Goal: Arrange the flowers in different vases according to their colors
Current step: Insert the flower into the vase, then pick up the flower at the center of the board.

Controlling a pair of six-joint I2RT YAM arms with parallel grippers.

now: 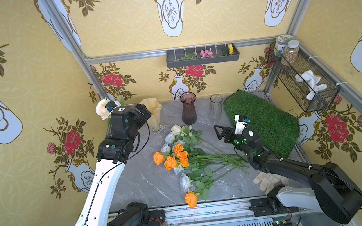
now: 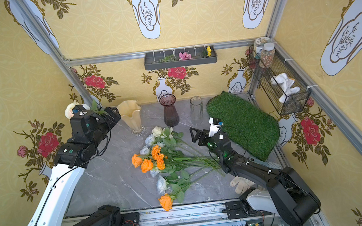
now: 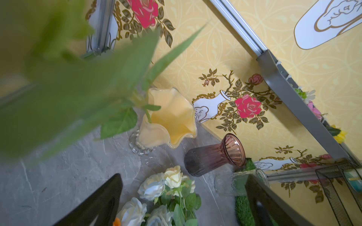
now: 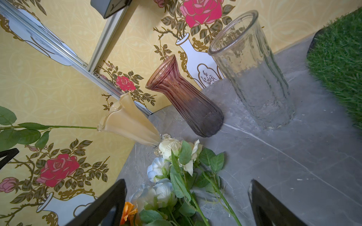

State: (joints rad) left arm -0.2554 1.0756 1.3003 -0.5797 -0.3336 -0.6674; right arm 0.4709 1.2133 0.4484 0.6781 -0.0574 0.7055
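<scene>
Left wrist view gives you mostly blurred green leaves (image 3: 64, 82) close to the lens. Past them a stem dips into the mouth of the cream vase (image 3: 172, 117). Your left pincer (image 1: 144, 112) stands spread just beside that vase, pinching nothing. In both top views the cream rose (image 1: 103, 109) on that stem shows behind the left wrist, and the pincer overlaps the vase's left edge. The purple vase (image 1: 188, 108) and the clear vase (image 1: 216, 106) stand empty in a row to its right, along the back of the tabletop (image 1: 137, 182). The other flowers (image 1: 180, 155) lie in a heap mid-tabletop, blooms to the left and stems fanning right. One orange rose (image 1: 191, 199) reaches the front edge. Your right pincer (image 1: 218, 132) hangs spread and empty above the stems, and its arm covers the stem ends and part of a glove (image 1: 267, 181). A grass mat (image 1: 263, 118) fills the back right corner, just beside the clear vase. A wire basket (image 1: 291, 79) and a grey tray (image 1: 203, 60) hang on the walls
</scene>
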